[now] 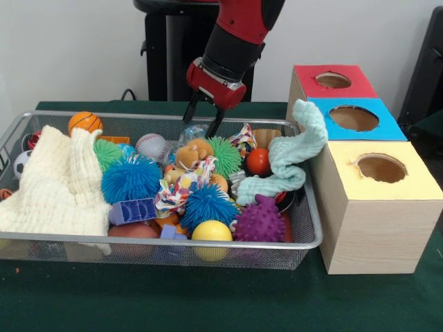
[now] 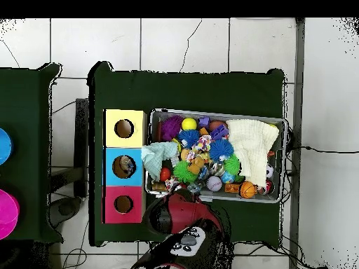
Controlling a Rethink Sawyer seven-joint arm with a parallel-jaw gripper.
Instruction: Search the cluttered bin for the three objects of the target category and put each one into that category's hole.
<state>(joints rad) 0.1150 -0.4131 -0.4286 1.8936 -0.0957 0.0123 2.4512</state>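
Above the bin's (image 1: 304, 243) far side, the gripper (image 1: 203, 117) hangs with its two dark fingers (image 1: 188, 110) spread apart and nothing between them, their tips just over a clear ball (image 1: 192, 131) and near a tan plush toy (image 1: 193, 153). Inside the wire bin lies a crowded heap: a cream cloth (image 1: 59, 183) draped over one end, a small basketball (image 1: 84, 122) and a baseball (image 1: 151, 146) toward the far wall, two blue spiky balls (image 1: 130, 178) in the middle, a green spiky ball (image 1: 225, 155) beside the plush toy, a purple knobbly ball (image 1: 260, 221) and a yellow ball (image 1: 212, 232) against the near wall, and a red ball (image 1: 258, 161) next to a mint cloth (image 1: 291, 155). That mint cloth trails up over the bin's rim and touches the wooden box (image 1: 374, 221) standing just beside the bin. Its top carries three coloured panels, each with a round hole: yellow (image 1: 381, 168) nearest, blue (image 1: 354, 117) in the middle, red (image 1: 333, 80) farthest. From overhead, something lies inside the blue hole (image 2: 125, 166), too small to identify, while the yellow and red holes look dark. Which category is the target cannot be told.
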